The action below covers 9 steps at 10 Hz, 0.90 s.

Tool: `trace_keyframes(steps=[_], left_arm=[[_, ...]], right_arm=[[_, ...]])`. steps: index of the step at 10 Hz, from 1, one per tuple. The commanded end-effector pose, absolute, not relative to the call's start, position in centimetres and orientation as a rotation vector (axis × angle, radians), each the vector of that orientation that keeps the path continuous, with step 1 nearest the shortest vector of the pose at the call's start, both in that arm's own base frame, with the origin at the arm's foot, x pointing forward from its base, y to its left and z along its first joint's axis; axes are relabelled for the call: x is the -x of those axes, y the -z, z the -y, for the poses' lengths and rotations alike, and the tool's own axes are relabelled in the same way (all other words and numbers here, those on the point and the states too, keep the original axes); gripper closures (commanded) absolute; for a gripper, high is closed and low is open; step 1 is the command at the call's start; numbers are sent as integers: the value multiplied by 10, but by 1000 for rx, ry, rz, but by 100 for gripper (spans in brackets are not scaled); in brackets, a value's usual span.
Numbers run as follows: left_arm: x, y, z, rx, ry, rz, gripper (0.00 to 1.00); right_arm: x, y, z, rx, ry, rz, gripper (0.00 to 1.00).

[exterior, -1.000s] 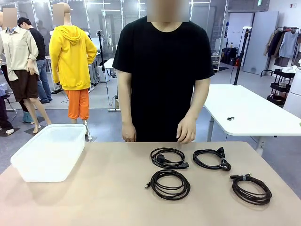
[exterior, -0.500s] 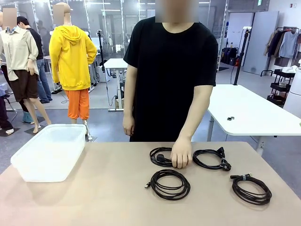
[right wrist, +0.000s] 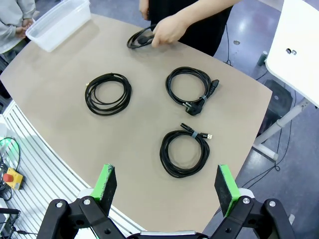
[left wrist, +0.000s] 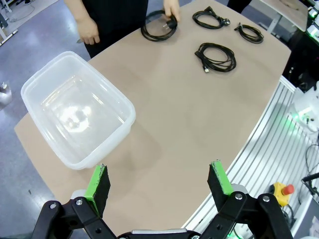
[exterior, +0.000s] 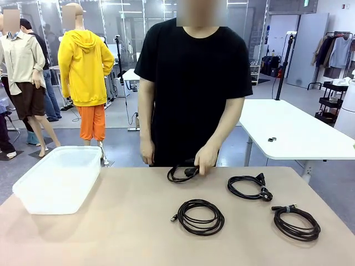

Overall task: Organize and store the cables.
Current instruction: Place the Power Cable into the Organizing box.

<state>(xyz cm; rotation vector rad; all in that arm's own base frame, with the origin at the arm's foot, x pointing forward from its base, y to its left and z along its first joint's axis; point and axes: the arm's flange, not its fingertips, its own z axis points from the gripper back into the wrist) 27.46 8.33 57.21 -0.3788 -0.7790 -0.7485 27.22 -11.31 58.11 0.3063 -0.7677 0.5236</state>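
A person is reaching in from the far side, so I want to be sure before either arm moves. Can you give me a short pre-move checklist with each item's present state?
1. Left gripper jaws open, holding nothing: ok.
2. Right gripper jaws open, holding nothing: ok.
3. Bin empty and open on top: ok.
4. Person's hand out of the work area: not ok. It grips the held cable at the far edge of the table.
5. Middle coil, plug cable and tied cable lie coiled and apart: ok.
6. Whether the person will hand over the held cable or put it in the bin: cannot tell.
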Motion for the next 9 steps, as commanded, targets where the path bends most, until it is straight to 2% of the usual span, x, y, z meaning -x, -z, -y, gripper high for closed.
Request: trace_keyframes(steps=[1,9], left_arm=[[-275,-572,-82,381,756,779,0],[-275,-572,-82,381,756,779,0]], right_arm=[[-272,-581,113,-308,-528,769,0],[-272,-581,113,-308,-528,769,0]])
